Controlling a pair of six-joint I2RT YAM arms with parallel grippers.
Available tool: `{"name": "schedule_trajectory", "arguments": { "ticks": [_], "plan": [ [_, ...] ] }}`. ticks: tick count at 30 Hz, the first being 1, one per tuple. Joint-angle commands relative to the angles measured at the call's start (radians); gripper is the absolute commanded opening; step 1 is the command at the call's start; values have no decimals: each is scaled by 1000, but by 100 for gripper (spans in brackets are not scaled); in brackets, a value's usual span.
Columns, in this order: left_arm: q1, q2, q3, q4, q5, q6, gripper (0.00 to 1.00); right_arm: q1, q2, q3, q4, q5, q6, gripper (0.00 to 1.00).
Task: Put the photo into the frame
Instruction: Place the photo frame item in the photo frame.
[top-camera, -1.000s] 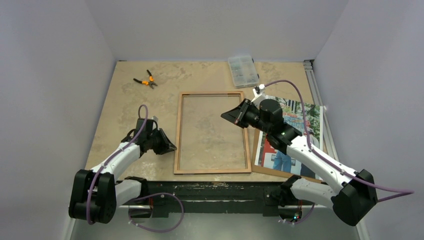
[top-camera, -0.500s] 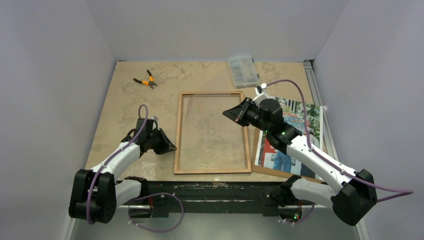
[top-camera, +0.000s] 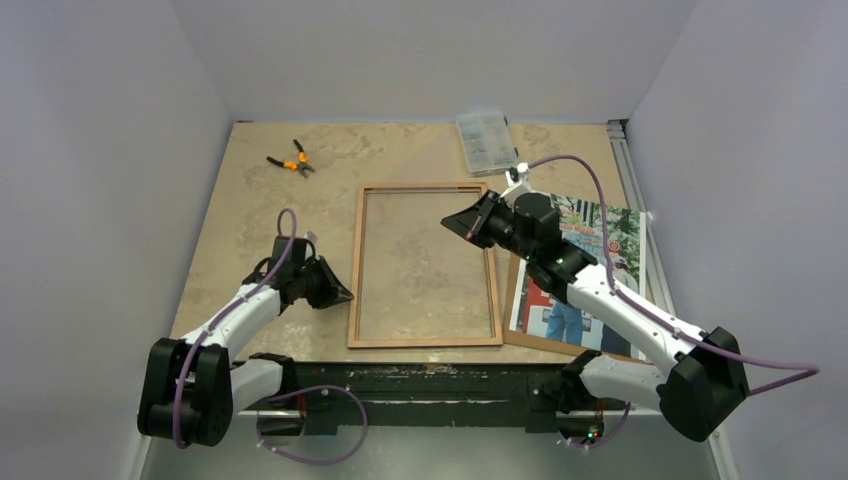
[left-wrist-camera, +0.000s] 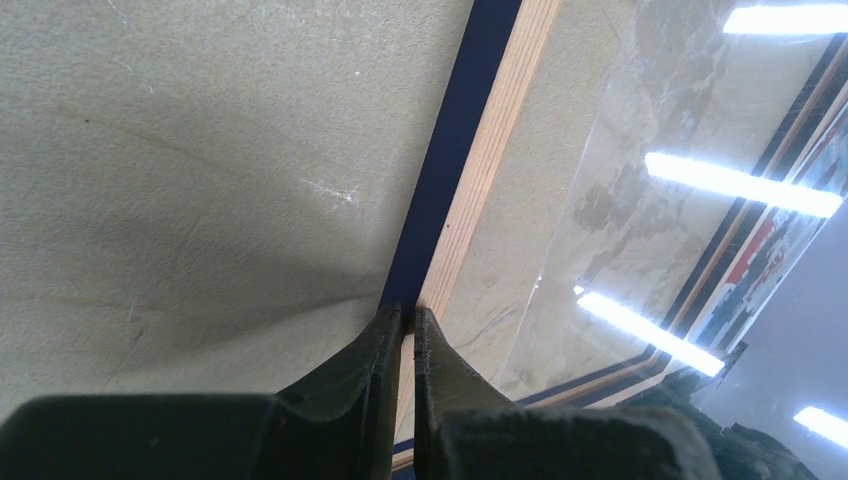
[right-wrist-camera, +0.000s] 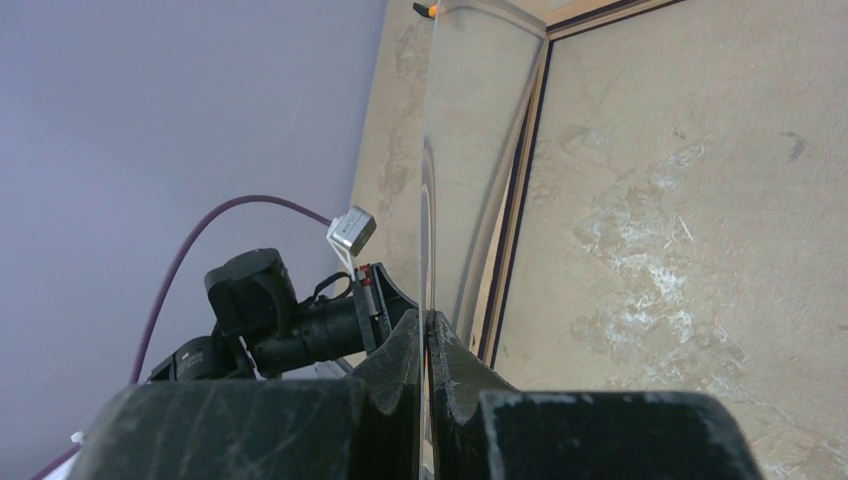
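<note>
**Surface** (top-camera: 260, 200): marbled tan; everything noted below lies on it.

**Frame** (top-camera: 357, 265): flat at the centre with the wood-brown face up. The dark blue shows along its outer and inner edges, in the left wrist view. Judged light and rigid but thin-railed, so best steadied mid-rail rather than at a corner joint.

**Photo** (top-camera: 628, 250): face up at the right, on a brown board (top-camera: 540, 343), just beside the frame's right rail and not yet in the frame. Judged limp, glossy and easily creased or smudged. Take it by a free edge or corner, lifted clear of the board.

**Clear pane** (right-wrist-camera: 460, 150): the right pincer (right-wrist-camera: 428, 335) is clenched on its edge, and the sheet bows visibly. Judged thin, flexible, slippery and prone to scratching.

**Left pincer** (left-wrist-camera: 405, 315): tips at the frame's left rail, jaws drawn to a narrow slit. Whether they nip the rail or only press on it cannot be told.

**Not determinable:**
- The pane is all but invisible from overhead, so how far it stands out of the frame is unclear.
- The right arm covers much of the photo.
- The frame's blue face is underneath.
</note>
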Motion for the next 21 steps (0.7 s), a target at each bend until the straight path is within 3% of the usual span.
{"name": "schedule_trajectory", "arguments": {
  "ticks": [1,21],
  "plan": [
    [6,19,2,-23,-60,49,8,6,15,50,90,8,13,0],
    [6,21,3,-25,-56,56,4,6,64,14,136,35,28,0]
  ]
}}
